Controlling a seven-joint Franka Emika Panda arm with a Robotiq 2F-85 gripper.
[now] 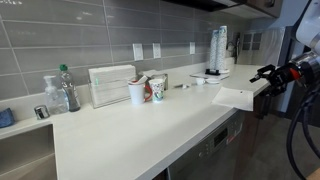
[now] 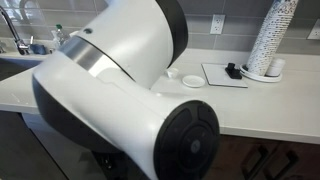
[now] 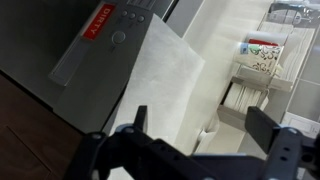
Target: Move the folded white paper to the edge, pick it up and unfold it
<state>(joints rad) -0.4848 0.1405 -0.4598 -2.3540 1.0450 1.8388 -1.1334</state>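
Observation:
The folded white paper (image 1: pixel 235 97) lies flat at the far end of the white countertop, by its front edge (image 1: pixel 190 136). In the wrist view the paper (image 3: pixel 165 75) juts out past the countertop (image 3: pixel 225 40) over a dark appliance front below. My gripper (image 1: pixel 264 74) hovers just beyond the paper's end. In the wrist view its two black fingers (image 3: pixel 200 128) are spread wide, with the paper's near end between and below them. The fingers do not pinch the paper. In an exterior view my arm (image 2: pixel 120 90) hides the paper.
A white ribbed box (image 1: pixel 110 85), two cups (image 1: pixel 146 91) and a bottle (image 1: pixel 67 88) stand by the tiled wall. A tall cup stack (image 1: pixel 219 48) (image 2: pixel 272 40) stands near a small tray (image 2: pixel 225 75). The appliance panel (image 3: pixel 95 40) has a red label.

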